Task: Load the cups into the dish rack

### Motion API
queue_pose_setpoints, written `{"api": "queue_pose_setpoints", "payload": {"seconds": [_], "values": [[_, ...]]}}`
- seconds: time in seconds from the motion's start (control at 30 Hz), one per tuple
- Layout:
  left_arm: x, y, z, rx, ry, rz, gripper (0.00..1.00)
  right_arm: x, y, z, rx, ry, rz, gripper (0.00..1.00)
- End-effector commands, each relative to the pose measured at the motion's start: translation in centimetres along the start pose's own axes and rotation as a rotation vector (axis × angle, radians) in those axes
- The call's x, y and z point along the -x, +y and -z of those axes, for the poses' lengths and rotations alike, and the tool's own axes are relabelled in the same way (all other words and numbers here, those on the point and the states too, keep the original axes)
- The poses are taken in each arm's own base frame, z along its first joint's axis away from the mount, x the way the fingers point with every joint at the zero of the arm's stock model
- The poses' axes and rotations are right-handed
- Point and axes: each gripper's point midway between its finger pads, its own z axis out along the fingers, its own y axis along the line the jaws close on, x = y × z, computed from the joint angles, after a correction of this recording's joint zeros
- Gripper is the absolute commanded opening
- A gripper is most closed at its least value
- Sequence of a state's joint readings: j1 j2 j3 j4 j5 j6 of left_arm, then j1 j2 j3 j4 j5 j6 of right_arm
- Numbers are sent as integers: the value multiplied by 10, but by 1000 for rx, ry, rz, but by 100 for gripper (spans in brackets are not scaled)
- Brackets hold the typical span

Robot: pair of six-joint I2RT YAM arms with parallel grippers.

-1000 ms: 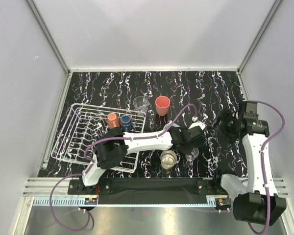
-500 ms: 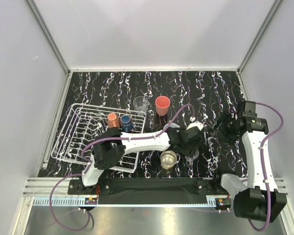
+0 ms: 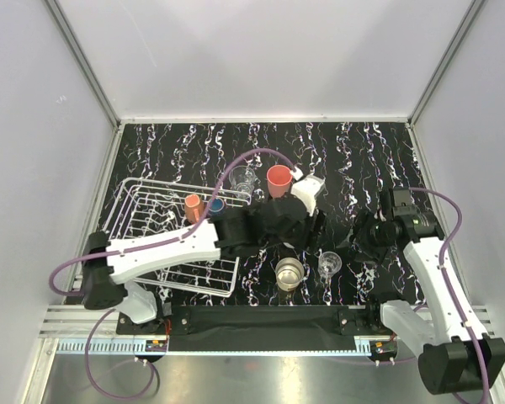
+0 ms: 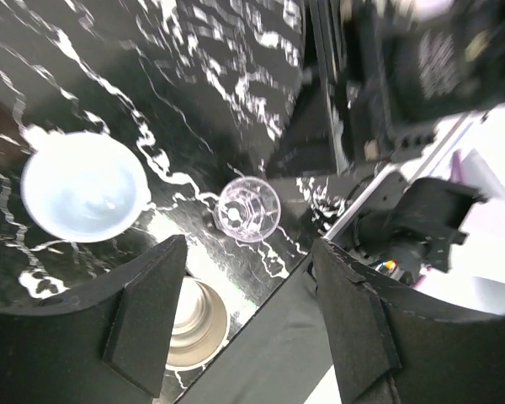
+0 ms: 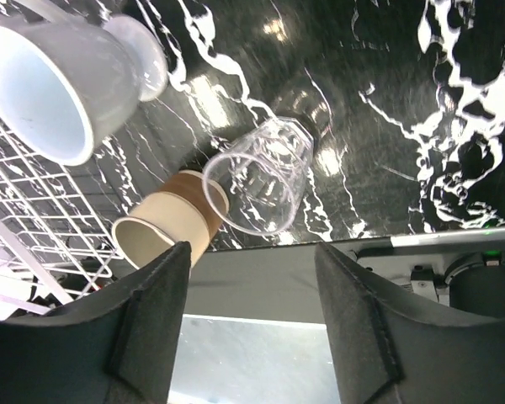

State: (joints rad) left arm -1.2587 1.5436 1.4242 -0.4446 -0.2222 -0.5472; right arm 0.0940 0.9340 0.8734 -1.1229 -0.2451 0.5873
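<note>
The white wire dish rack (image 3: 143,240) stands at the left with a salmon cup (image 3: 192,204) and a dark blue cup (image 3: 215,204) in its far right corner. A clear glass (image 3: 242,178) and a coral-red tumbler (image 3: 279,179) stand beyond it. A beige cup (image 3: 290,273) and a second clear glass (image 3: 329,263) stand near the front edge. My left gripper (image 3: 307,229) hangs open and empty above the pale mug (image 4: 84,185), glass (image 4: 248,210) and beige cup (image 4: 194,324). My right gripper (image 3: 359,231) is open and empty, facing the glass (image 5: 261,181), apart from it.
The left arm lies across the rack's middle. White walls with metal posts close in the table on three sides. A black strip (image 3: 261,316) runs along the near edge. The rack's wires (image 5: 17,194) show at the left of the right wrist view, beside the pale mug (image 5: 59,80).
My left gripper has opened and pulled back, up and to the left, away from the small clear glass, which stands free. My right gripper has moved left toward that glass, its jaws narrowing slightly.
</note>
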Motion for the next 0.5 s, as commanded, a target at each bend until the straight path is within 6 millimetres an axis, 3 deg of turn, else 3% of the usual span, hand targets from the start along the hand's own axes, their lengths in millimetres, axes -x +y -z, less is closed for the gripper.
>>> {"api": "queue_pose_setpoints", "payload": {"seconds": [0.0,0.23,0.47], "values": [[33,9,27,31,-135,-22,68,-15,-8,-5,-14,20,-45,67],[58,24,56,18,-207,4,70,-39,-25,-20,-52,80,-56,65],[61,34,62,3,-220,35,71,-32,-22,-33,-61,81,-49,62]]}}
